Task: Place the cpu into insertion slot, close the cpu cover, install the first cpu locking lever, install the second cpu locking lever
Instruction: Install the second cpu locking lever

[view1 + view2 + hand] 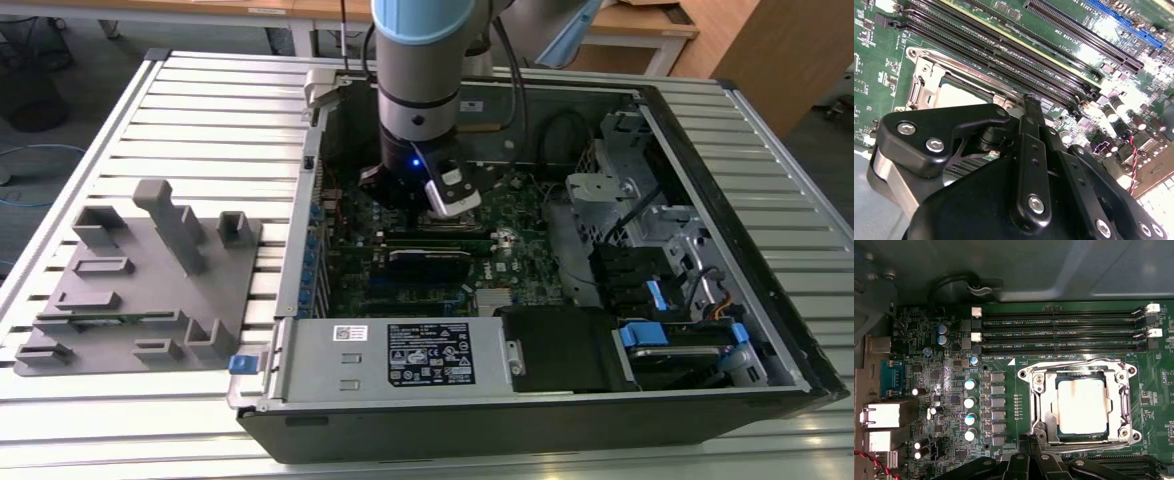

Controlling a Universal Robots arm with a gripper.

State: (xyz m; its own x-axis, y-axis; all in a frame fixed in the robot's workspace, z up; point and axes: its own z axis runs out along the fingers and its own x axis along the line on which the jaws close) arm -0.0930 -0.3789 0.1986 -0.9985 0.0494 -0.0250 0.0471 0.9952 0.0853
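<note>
Just beyond gripper (1032, 456), cpu (1081, 406) seated under cpu cover (1041, 410)

The circuit board (1004, 405) is deep green, dotted with silver-capped parts. The chip (1080, 406) has a pale silver-grey top with a faint brownish smudge, framed by a shiny silver cover (1126, 400). The gripper (1026, 107) is matt black. The ribbed table (120, 130) is light grey.

Cpu (1080, 406): silver-grey square, lies flat, seated in insertion slot (1053, 412). Cpu cover (1126, 402): silvery metal frame, lies closed flat around chip, which shows through its central window. Memory slots run alongside.
</note>
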